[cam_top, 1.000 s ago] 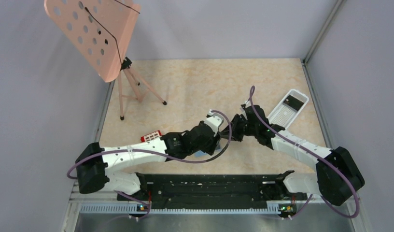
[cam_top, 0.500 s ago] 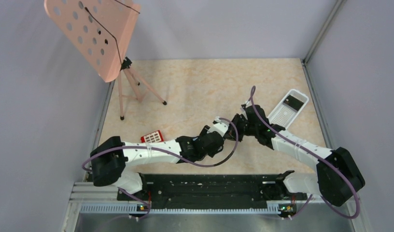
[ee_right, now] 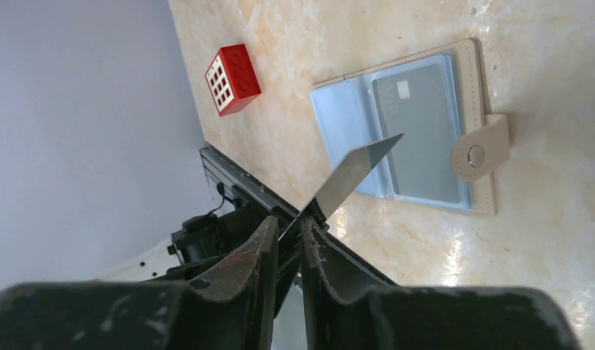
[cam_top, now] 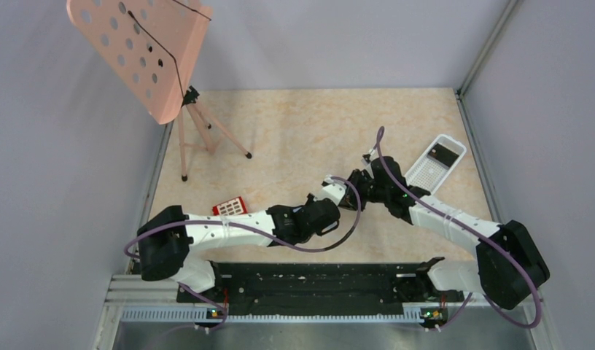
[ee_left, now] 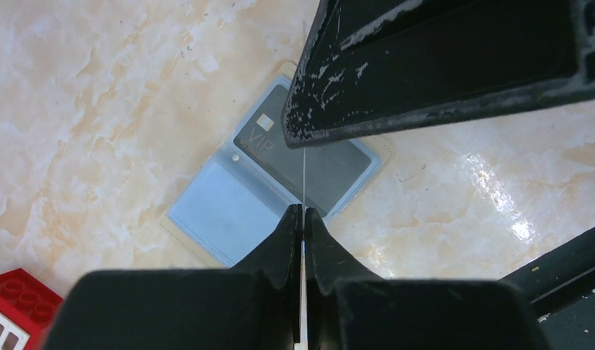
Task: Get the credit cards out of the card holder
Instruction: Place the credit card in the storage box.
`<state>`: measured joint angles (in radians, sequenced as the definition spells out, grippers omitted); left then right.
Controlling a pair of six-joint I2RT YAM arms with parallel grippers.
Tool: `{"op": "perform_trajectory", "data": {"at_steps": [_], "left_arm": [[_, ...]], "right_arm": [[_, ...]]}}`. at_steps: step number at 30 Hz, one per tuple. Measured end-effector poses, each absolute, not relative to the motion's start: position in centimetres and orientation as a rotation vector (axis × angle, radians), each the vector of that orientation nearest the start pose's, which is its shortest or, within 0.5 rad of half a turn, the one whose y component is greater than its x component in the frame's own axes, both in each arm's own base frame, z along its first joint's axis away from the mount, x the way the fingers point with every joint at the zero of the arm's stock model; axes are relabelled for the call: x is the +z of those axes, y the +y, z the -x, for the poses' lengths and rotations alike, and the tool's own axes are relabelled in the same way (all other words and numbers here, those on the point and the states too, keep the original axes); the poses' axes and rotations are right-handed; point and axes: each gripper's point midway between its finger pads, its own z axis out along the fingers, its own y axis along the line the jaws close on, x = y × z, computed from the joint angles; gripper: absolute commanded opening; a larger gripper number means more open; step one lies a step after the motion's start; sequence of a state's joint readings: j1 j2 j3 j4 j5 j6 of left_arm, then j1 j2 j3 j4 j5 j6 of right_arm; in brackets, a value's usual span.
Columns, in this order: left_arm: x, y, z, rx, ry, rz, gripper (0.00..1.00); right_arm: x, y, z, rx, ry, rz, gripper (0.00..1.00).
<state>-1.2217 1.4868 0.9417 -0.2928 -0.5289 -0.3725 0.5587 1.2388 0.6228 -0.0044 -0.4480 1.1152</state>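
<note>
item: free credit card [ee_right: 345, 182]. thin dark grey rectangle, out of the holder and off the bench, held on edge in the air between the two pincers.
left pincer [ee_left: 303, 215]: clenched on one end of it.
right pincer [ee_right: 289, 224]: jaws a slit apart about the other end; whether they grip it cannot be told.
handling, by judgement: light, stiff, slippery on its glossy faces. pinch flat across both faces near a short edge; a hold on the rim alone would let it pivot or slide out.

item: second credit card [ee_right: 422, 131]. grey, marked vip, seated in one pocket of the card holder [ee_right: 342, 117], directly beneath both pincers. probably snug in its sleeve, so the holder would need pinning while the card slides out.

item: card holder. open flat on the bench [ee_left: 98, 87], blue panels up, the other pocket empty, tan snap tab at the outer side.

other: red block [ee_right: 232, 79], well off to the left pincer's left. white perforated tray [cam_top: 426, 175], off to the right pincer's right, with a dark rectangle in it.
</note>
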Motion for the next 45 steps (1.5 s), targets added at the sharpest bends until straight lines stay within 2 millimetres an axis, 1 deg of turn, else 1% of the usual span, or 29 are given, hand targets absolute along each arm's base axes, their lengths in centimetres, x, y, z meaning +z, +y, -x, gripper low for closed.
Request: {"op": "perform_trajectory", "data": {"at_steps": [2, 6, 8, 11, 13, 17, 19, 22, 24, 26, 28, 31, 34, 39, 42, 45], "left_arm": [[10.1, -31.8, -19.6, -0.197, 2.169, -0.702, 0.00], [9.9, -31.9, -19.5, -0.235, 2.201, -0.662, 0.00], [9.6, -31.8, -19.5, -0.279, 2.227, -0.637, 0.00], [9.4, -31.2, -19.2, -0.352, 2.268, -0.598, 0.00], [9.7, -30.7, -19.0, -0.408, 2.282, -0.575, 0.00], [11.2, -30.5, -18.5, -0.555, 2.263, -0.548, 0.00], [11.7, -30.3, -18.1, -0.625, 2.257, -0.546, 0.00], [12.0, -30.4, -17.3, -0.753, 2.267, -0.560, 0.00], [12.0, -30.3, -16.7, -0.825, 2.282, -0.570, 0.00], [12.4, -30.4, -16.1, -0.878, 2.288, -0.585, 0.00], [13.0, -30.8, -15.3, -0.939, 2.281, -0.615, 0.00], [13.8, -31.0, -14.6, -0.996, 2.264, -0.643, 0.00], [14.5, -31.3, -14.2, -1.033, 2.250, -0.666, 0.00], [14.6, -31.5, -13.7, -1.058, 2.244, -0.711, 0.00], [14.7, -31.7, -13.4, -1.076, 2.248, -0.730, 0.00], [15.2, -32.2, -13.1, -1.111, 2.238, -0.748, 0.00]], "right_arm": [[13.0, 26.8, -22.7, 1.309, 2.467, -0.363, 0.30], [13.3, 25.7, -23.4, 1.252, 2.431, -0.283, 0.37], [14.0, 25.1, -23.5, 1.229, 2.394, -0.222, 0.38], [15.4, 24.5, -23.6, 1.212, 2.326, -0.121, 0.38], [16.1, 24.2, -23.7, 1.191, 2.284, -0.047, 0.39], [17.0, 23.7, -23.8, 1.153, 2.214, 0.045, 0.39], [17.5, 23.4, -23.3, 1.157, 2.151, 0.096, 0.39], [18.0, 23.1, -21.9, 1.181, 2.066, 0.185, 0.42], [18.4, 23.2, -21.0, 1.208, 2.036, 0.254, 0.47], [18.9, 23.6, -20.3, 1.246, 2.009, 0.321, 0.56], [19.0, 23.9, -19.8, 1.275, 1.999, 0.367, 0.60], [19.0, 24.1, -19.1, 1.314, 1.995, 0.413, 0.61], [18.4, 24.0, -18.6, 1.348, 2.010, 0.432, 0.62], [18.0, 23.7, -17.9, 1.388, 2.022, 0.467, 0.56], [18.1, 23.3, -17.7, 1.408, 2.009, 0.479, 0.55], [17.6, 23.0, -17.2, 1.428, 2.005, 0.490, 0.54]]}}
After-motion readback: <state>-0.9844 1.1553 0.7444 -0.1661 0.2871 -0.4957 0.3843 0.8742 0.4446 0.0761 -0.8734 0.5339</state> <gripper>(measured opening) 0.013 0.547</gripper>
